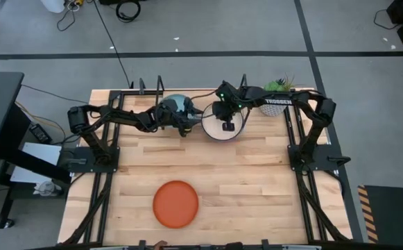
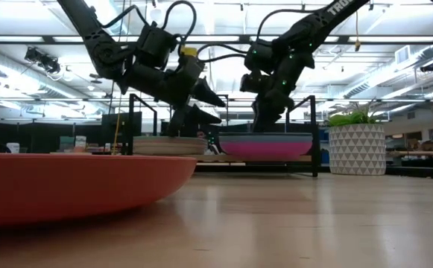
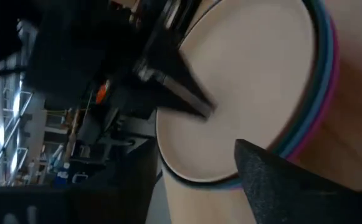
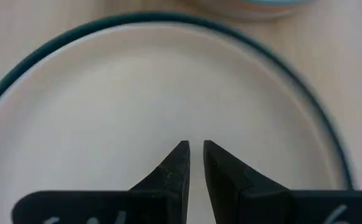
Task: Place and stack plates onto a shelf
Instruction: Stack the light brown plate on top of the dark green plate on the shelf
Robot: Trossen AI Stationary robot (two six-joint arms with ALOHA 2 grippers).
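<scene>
Two plate stacks sit on the shelf at the table's far edge. The left stack has a teal plate on top. The right stack shows a grey-white plate on top of dark teal, blue and pink ones. An orange plate lies flat on the table near its near edge. My right gripper points down over the middle of the grey-white plate, its fingers shut. My left gripper is open. It hangs between the two stacks, above them, pointing toward the right stack. My right gripper comes from above with shut fingers over the centre of the grey-white top plate. I cannot tell whether its fingertips touch the plate.
A potted green plant in a white pot stands at the shelf's right end, close to my right arm. The shelf's black posts rise beside the stacks. Bare wood tabletop lies between the shelf and the orange plate.
</scene>
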